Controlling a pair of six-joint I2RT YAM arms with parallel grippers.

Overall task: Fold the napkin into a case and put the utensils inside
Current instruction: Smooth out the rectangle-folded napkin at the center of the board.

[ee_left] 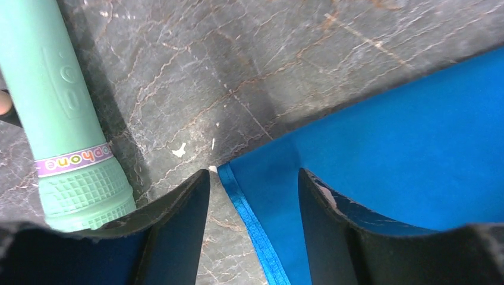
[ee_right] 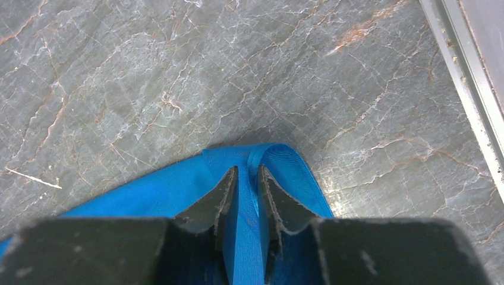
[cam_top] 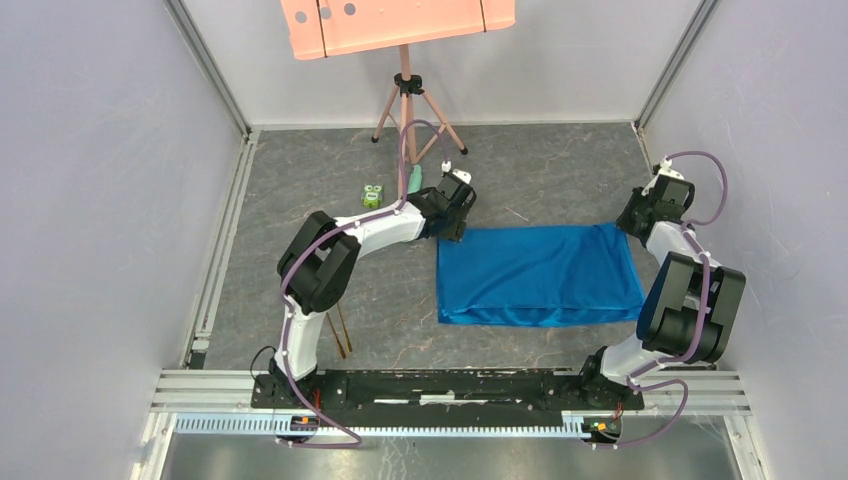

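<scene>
Two far corners of the napkin [cam_top: 540,275]: we find the left hand [ee_left: 254,175] spread astride one, the right hand [ee_right: 246,169] barely parted around a fold, grip unconfirmed.

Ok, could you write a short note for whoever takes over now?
Left jaws: open, astride the far left corner of the bright blue cloth napkin.
Right jaws: narrow, its far right corner between them; grip unclear.
Thin gold-coloured metal chopsticks: on the grey table beside the left arm.
Done: napkin lies as a wide rectangle.
To do: fold it into a narrow case, insert utensils.
</scene>
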